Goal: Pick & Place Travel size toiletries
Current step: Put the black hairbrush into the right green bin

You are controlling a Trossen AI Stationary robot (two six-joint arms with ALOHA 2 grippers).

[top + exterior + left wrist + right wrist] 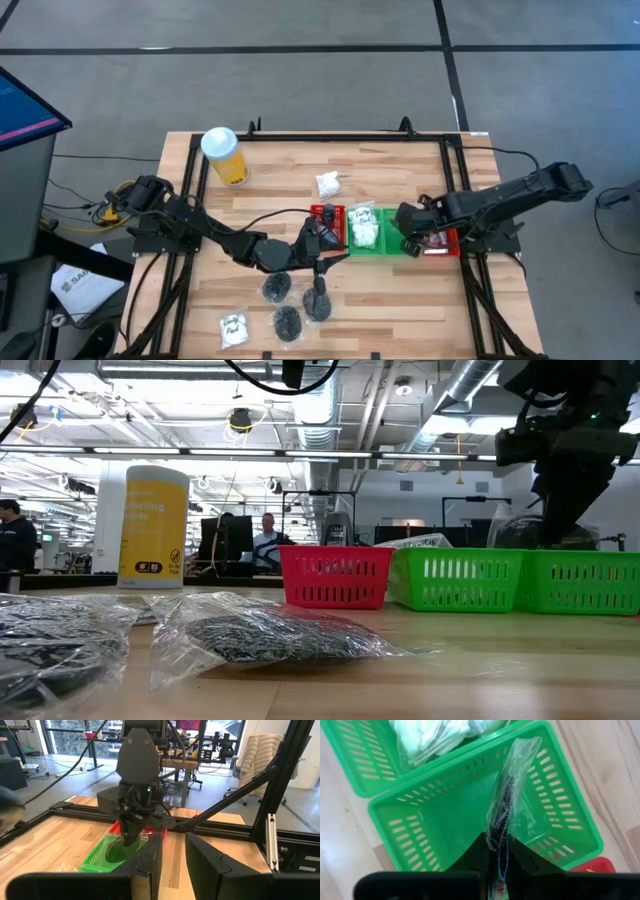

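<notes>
Right gripper (495,851) is clenched on the top edge of a clear bag (507,795) of black pieces, which hangs inside the empty green basket (445,810). Recommend lowering until the bag rests on the floor before releasing. Bag is thin, crinkled, limp. Left gripper (172,865), slightly parted, holds nothing visible.

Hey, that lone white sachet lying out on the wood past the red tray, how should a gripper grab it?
Come straight down from above and pinch the white sachet across its puffed, crinkled middle. It lies flat and alone on the table, beyond the red tray, with bare wood on every side for the fingers. Its flat edges probably offer little to catch.
</notes>
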